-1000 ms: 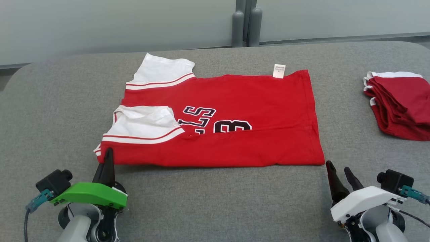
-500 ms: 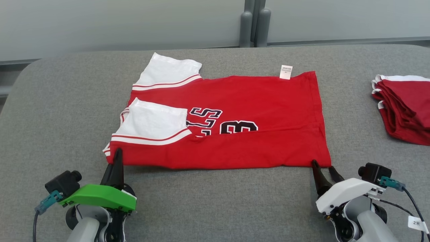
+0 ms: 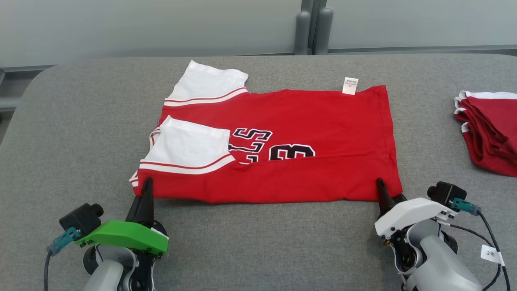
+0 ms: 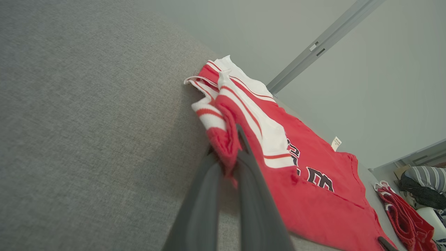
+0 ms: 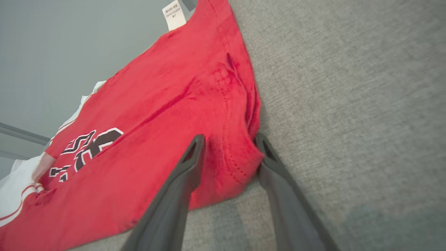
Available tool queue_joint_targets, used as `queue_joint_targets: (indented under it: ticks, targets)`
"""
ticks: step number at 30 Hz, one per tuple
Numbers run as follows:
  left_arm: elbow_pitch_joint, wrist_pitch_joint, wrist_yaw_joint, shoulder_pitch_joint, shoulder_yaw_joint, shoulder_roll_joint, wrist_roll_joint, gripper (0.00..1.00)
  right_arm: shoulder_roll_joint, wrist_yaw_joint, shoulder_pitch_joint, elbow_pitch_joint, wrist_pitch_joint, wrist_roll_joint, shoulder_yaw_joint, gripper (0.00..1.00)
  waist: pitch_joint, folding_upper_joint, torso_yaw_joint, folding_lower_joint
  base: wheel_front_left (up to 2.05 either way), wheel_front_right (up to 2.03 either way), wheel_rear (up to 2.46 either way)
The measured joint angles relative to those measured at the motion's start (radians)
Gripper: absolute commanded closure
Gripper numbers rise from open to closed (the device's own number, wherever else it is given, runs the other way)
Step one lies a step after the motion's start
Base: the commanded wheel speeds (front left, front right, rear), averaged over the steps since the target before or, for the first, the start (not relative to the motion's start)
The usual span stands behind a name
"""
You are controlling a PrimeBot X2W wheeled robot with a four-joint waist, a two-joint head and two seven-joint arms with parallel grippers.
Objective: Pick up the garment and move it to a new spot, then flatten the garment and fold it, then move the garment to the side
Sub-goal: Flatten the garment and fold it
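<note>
In the lower left of the head view, the left gripper has its two dark fingers pressed together on the near left corner of the garment, just below a white sleeve. The left wrist view shows it closer: a small bunch of red cloth is pinched between the fingers, just above the grey table.

The garment, a red jersey with white sleeves, lies spread in the middle of the frame. Its near long edge is folded over, so that it covers the lower part of the black lettering. A second white sleeve sticks out at the upper left of the jersey, and a small white label sits at its far edge, toward the upper right.

In the lower right, the right gripper has its fingers apart, one on each side of the near right corner. In the right wrist view the hem corner lies between them and is not squeezed.

At the right edge of the frame, well apart from the jersey, is a pile of folded red garments.
</note>
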Motion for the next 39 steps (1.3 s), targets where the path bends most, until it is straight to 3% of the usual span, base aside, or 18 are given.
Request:
queue_joint_targets:
  ticks: [1, 2, 12, 25, 32, 39]
  targets:
    - [0.000, 0.000, 0.000, 0.000, 0.001, 0.000, 0.000, 1.00, 0.000, 0.000, -0.005, 0.008, -0.006, 0.001, 0.002, 0.97, -0.001, 0.0000, -0.001, 0.0000, 0.00, 0.00, 0.00]
    - [0.000, 0.000, 0.000, 0.000, 0.002, 0.000, 0.000, 1.00, 0.000, 0.000, -0.008, 0.016, -0.012, 0.002, 0.004, 1.00, -0.001, 0.0000, -0.002, 0.0000, 0.00, 0.00, 0.00]
    - [-0.050, -0.008, -0.003, 0.029, 0.012, 0.003, 0.010, 1.00, 0.001, 0.000, 0.000, -0.006, -0.045, -0.030, -0.042, 1.00, -0.014, 0.0000, -0.014, 0.0000, 0.00, 0.00, 0.00]
    - [-0.193, 0.005, 0.039, 0.240, -0.008, 0.012, 0.007, 1.00, -0.011, 0.001, 0.269, -0.306, 0.040, -0.125, -0.170, 1.00, -0.052, 0.0000, -0.030, 0.0000, 0.00, 0.00, 0.00]
    - [-0.170, 0.018, 0.068, 0.309, -0.027, -0.001, -0.002, 1.00, 0.002, 0.001, 0.388, -0.448, 0.120, -0.152, -0.227, 1.00, -0.065, 0.0000, -0.044, 0.0000, 0.00, 0.00, 0.00]
    - [-0.100, 0.026, 0.068, 0.314, -0.028, -0.006, -0.012, 1.00, 0.004, 0.001, 0.429, -0.474, 0.141, -0.125, -0.217, 1.00, -0.077, 0.0000, -0.053, 0.0000, 0.00, 0.00, 0.00]
